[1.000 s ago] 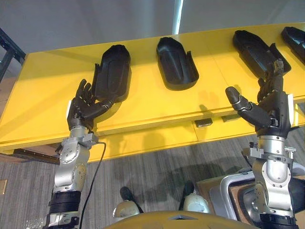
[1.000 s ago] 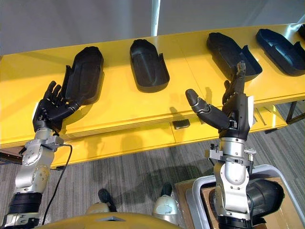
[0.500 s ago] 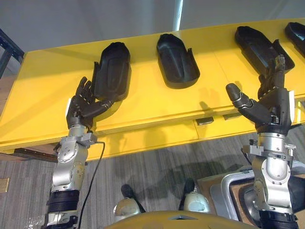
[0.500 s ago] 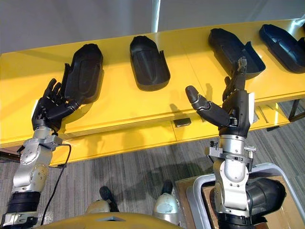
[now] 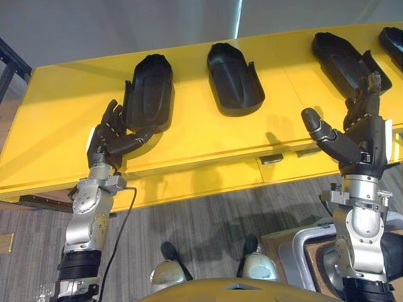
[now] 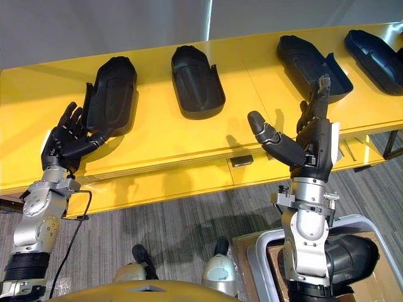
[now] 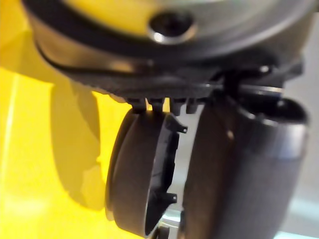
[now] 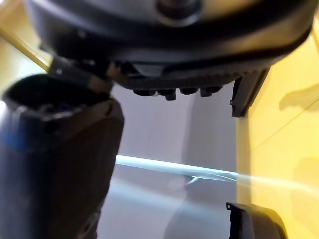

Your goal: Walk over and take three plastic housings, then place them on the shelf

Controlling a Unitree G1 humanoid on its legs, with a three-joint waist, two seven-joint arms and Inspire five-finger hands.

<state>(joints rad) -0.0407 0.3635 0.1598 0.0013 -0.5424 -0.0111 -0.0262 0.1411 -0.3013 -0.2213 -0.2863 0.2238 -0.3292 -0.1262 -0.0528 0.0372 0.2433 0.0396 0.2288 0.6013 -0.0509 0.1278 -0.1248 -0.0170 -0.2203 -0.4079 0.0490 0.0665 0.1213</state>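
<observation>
Yellow table (image 5: 189,141) holds a row of housings (image 5: 234,78), none lifted. The left hand (image 5: 107,141) has edged up to the leftmost housing (image 5: 150,91), fingers spread, thumb at its near end; the right hand (image 5: 364,135), open, hovers by the third housing (image 5: 340,53)

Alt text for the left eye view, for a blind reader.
The robot's open left hand is at the near end of the left housing on a yellow table. Its open right hand is raised before a third housing; the middle housing lies between.

A workshop, going by plastic housings (image 5: 150,92) lined along a yellow workbench (image 5: 189,135)
</observation>
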